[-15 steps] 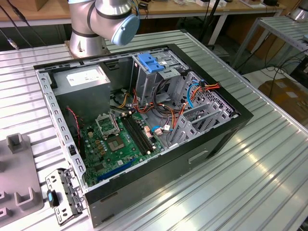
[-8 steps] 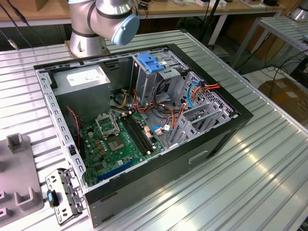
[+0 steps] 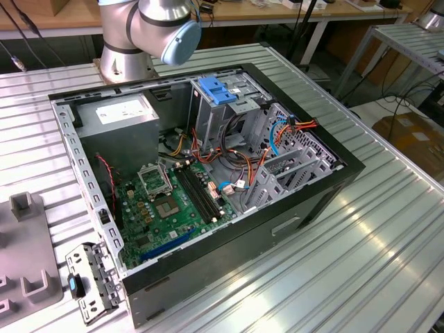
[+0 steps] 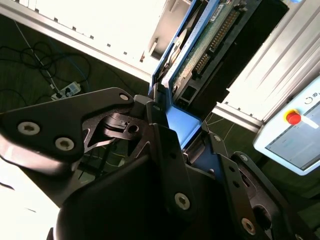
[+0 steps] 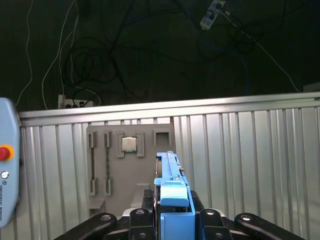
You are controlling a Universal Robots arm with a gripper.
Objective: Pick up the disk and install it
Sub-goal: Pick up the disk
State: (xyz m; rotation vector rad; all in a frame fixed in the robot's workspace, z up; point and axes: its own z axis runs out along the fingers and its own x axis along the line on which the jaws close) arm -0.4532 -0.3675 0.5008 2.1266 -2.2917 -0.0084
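My gripper is shut on the disk, clamping the blue plastic carrier bracket at one end. In the second wrist view the disk's green circuit-board side and its connector row point away from the fingers. Seen from the first wrist view, the disk stands edge-on between the black fingers of the gripper, held in the air above a ribbed metal table. The exterior view has the arm's base and elbow behind the open computer case.
Inside the case are a grey power supply, a light-blue latch, the motherboard and loose cables. A grey fixture block carrying a chip lies on the table below the disk. A pendant with a red button is nearby.
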